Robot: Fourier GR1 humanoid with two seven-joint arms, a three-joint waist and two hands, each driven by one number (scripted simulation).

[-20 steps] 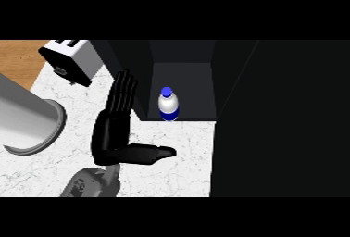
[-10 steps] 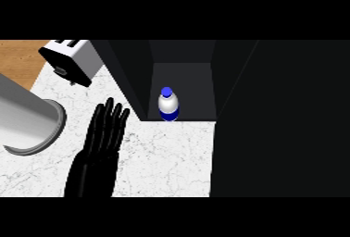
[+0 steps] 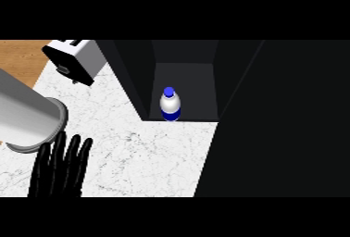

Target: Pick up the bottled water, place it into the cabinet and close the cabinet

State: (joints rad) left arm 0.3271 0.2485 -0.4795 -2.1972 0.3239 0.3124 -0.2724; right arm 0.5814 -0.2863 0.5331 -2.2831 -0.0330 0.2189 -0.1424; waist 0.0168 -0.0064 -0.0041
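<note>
The bottled water point(image 3: 170, 105), white with a blue cap and blue band, stands upright just inside the dark cabinet point(image 3: 184, 78), near its front edge. The cabinet's black door point(image 3: 287, 120) stands open at the right and fills that side of the view. My left hand point(image 3: 60, 166) is at the lower left over the marble counter point(image 3: 150, 152), fingers straight and pointing away from me, holding nothing. It is well apart from the bottle. My right hand does not show.
A large grey cylinder point(image 3: 27, 118) lies at the left edge, just beyond my left hand's fingertips. A white toaster point(image 3: 75, 60) sits at the back left beside the cabinet's left wall.
My left hand has drawn back toward me and to the left, away from the cabinet, with its fingers still straight. The bottle has stayed in place.
</note>
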